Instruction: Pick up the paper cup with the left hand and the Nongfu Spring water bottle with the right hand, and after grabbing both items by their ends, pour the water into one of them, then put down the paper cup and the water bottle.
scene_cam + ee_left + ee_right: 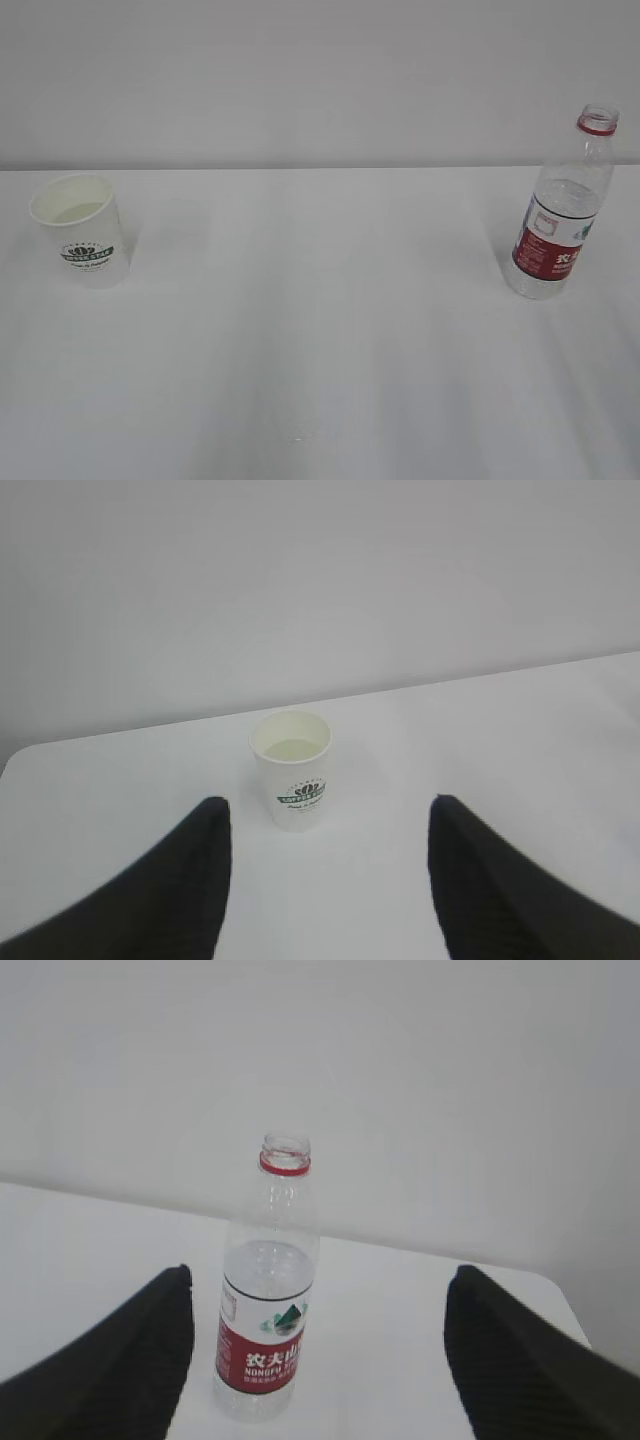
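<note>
Paper cup point(80, 231) upright at the far left of the white table point(320, 360), mouth up, long axis vertical with a slight lean in the exterior view. Dark green round logo on its side facing the camera, small green print beneath it too fine to read. Some pale liquid showing inside, not far below the rim.

Nongfu Spring water bottle point(563, 210) upright at the far right, uncapped, red neck ring on top, mouth pointing up, long axis vertical. Red-and-white label carrying large white Chinese characters, "NONGFU SPRING" in small Latin letters below them, and a little green mountain emblem above. Clear water point(268, 1265) inside, level just above the label.

Cup and bottle well apart, one at each side of the table.

From the left wrist: left hand point(330, 825) spread wide and released, black fingers point(165, 890) framing the cup from the near side, cup centred between and beyond them, not touching.

From the right wrist: right hand point(320, 1295) likewise wide apart, grasping nothing, bottle standing beyond the tips and a touch left of centre, clear of both fingers point(520, 1360).
</note>
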Controlling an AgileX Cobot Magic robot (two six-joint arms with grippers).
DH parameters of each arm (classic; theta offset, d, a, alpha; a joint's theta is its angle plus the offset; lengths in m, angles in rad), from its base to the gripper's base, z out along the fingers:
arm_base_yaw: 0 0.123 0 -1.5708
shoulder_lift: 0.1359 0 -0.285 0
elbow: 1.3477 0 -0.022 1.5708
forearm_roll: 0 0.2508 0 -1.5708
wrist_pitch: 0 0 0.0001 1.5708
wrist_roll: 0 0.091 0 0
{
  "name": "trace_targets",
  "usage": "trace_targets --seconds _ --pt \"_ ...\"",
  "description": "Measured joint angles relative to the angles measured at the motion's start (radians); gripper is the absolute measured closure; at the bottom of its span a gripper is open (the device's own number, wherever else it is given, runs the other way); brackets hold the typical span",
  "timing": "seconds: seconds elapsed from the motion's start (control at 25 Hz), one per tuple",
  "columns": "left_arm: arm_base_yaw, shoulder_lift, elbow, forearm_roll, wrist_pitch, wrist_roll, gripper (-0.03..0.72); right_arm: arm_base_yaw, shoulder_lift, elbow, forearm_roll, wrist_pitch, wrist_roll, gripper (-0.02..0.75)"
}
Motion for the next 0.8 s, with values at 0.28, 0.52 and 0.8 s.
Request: trace_targets --seconds 0.28,0.52,0.8 --pt "0.0 0.0 0.0 -0.002 0.0 0.0 0.234 0.13 -0.053 -0.073 0.261 0.266 -0.305 0.148" --pt "0.0 0.0 0.0 -0.004 0.009 -0.002 0.234 0.142 -0.173 -0.137 0.425 0.499 -0.448 0.148" --pt "0.0 0.0 0.0 -0.022 0.088 -0.002 0.234 0.142 -0.295 -0.232 0.614 0.776 -0.654 0.149"
